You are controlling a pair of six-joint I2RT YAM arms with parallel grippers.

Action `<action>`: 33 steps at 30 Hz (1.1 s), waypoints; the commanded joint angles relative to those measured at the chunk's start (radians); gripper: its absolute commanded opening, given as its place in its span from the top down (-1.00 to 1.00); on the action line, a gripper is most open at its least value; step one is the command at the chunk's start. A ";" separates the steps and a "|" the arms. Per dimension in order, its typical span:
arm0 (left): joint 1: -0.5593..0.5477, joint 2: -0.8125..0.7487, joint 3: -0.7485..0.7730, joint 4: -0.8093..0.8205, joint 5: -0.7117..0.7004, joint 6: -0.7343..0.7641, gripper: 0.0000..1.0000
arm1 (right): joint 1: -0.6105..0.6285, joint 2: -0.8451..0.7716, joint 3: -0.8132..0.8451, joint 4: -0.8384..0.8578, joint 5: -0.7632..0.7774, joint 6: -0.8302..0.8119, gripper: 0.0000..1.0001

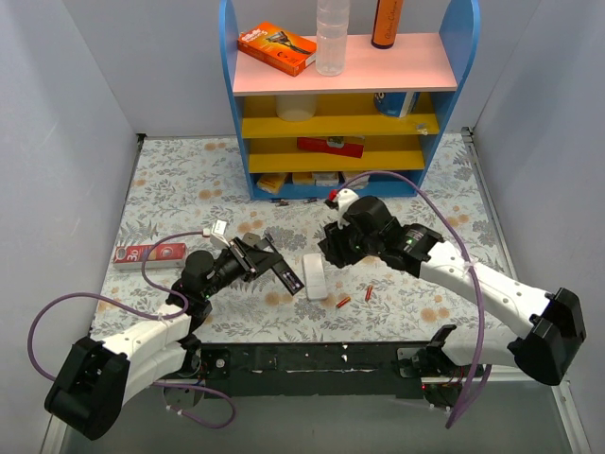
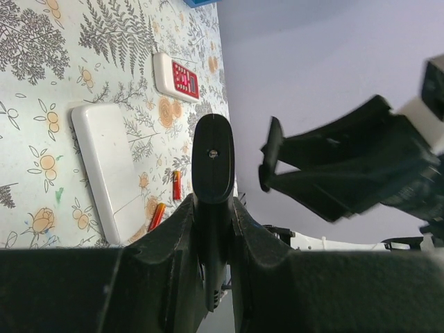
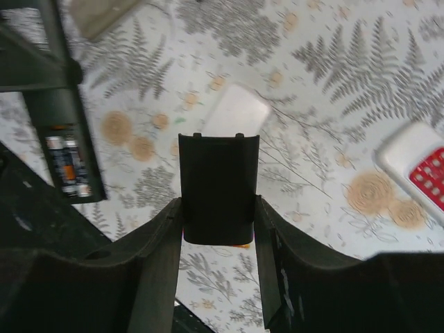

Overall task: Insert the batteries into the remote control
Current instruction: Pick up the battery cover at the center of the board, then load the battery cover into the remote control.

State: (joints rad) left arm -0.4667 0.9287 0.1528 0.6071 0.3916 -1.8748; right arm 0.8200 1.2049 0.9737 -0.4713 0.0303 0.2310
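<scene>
Left gripper [image 2: 212, 208] is clamped on the dark slim remote [image 2: 212, 156], held above mid-table toward the near edge. Its bay is open, with two batteries [image 3: 66, 163] seated inside. Right gripper [image 1: 327, 250] is pinched on the black battery cover [image 3: 218, 187] just beside it, tabs leading.

Two loose batteries [image 1: 343, 302] lie on the table near the near edge. A plain white remote [image 1: 315, 276] sits between the arms, and a red-button remote [image 1: 149, 253] lies beneath the right arm.

Likely risks:
- The tabs miss the slot if the cover arrives skewed.
- Pushing on the cover twists the remote in its narrow grip.
- A tilt spills the cells.
- The right arm knocks the white remote.
</scene>
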 commanded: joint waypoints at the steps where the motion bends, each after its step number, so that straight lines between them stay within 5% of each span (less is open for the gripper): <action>1: -0.001 -0.007 0.007 0.028 -0.043 -0.006 1.00 | 0.116 0.044 0.114 0.019 0.028 0.034 0.41; 11: -0.001 -0.007 -0.004 0.048 -0.100 -0.018 1.00 | 0.281 0.211 0.301 -0.069 0.062 0.037 0.39; 33: -0.001 -0.034 -0.038 0.157 -0.129 -0.118 1.00 | 0.332 0.311 0.369 -0.145 0.100 0.036 0.31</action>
State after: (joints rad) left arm -0.4667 0.9096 0.1207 0.6952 0.2687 -1.9625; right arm 1.1435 1.5135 1.2892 -0.6056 0.1078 0.2600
